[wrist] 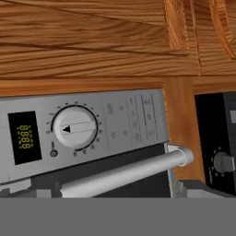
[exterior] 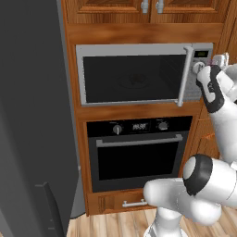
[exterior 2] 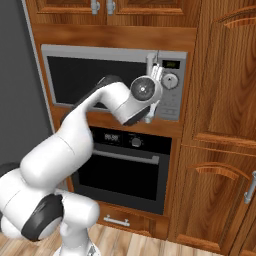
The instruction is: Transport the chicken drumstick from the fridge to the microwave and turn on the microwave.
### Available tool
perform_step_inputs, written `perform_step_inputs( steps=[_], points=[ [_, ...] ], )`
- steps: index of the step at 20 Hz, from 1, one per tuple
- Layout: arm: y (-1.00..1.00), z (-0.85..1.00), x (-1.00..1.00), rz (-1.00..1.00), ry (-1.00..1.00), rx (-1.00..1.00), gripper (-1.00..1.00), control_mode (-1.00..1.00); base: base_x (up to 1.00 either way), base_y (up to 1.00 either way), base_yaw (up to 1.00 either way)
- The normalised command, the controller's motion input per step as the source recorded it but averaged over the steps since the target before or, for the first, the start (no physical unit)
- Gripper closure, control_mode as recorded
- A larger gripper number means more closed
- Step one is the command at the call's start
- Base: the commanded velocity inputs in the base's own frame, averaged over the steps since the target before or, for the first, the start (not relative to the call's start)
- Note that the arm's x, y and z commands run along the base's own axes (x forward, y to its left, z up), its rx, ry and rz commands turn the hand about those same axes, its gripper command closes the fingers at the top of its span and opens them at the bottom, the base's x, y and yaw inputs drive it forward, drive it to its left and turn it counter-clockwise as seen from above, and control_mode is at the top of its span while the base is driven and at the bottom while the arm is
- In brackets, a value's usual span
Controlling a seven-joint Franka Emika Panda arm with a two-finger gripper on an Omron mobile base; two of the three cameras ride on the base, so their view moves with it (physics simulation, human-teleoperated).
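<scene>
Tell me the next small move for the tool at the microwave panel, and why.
Probably ease the tool forward onto the round knob of the microwave. Its door looks shut, with the bar handle across the front. The tool stands open just in front of the side panel, beside the small display, not yet touching anything, so starting it seems to be what remains.

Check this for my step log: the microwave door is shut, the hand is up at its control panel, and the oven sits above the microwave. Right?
One thing is wrong: the oven sits below the microwave, not above, as the left base view shows. The door is shut and the hand is at the control panel.
</scene>
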Motion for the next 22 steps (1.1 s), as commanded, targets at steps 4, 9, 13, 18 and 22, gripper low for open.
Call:
perform_step_inputs(
  steps=[4, 9, 13, 18, 22],
  points=[
    [0.00, -0.05, -0.51, 0.21, -0.11, 0.05, -1.00, -1.00, 0.00, 0.00, 0.00],
    [0.00, -0.06, -0.36, 0.15, -0.02, 0.00, -1.00, -1.00, 0.00, 0.00, 0.00],
    [-0.02, -0.24, -0.29, 0.07, 0.00, 0.00, -1.00, -1.00, 0.00, 0.00, 0.00],
    [-0.03, -0.46, -0.03, 0.01, 0.00, 0.01, -1.00, -1.00, 0.00, 0.00, 0.00],
    [0.00, -0.53, 0.10, 0.00, 0.00, 0.11, -1.00, -1.00, 0.00, 0.00, 0.00]
  ],
)
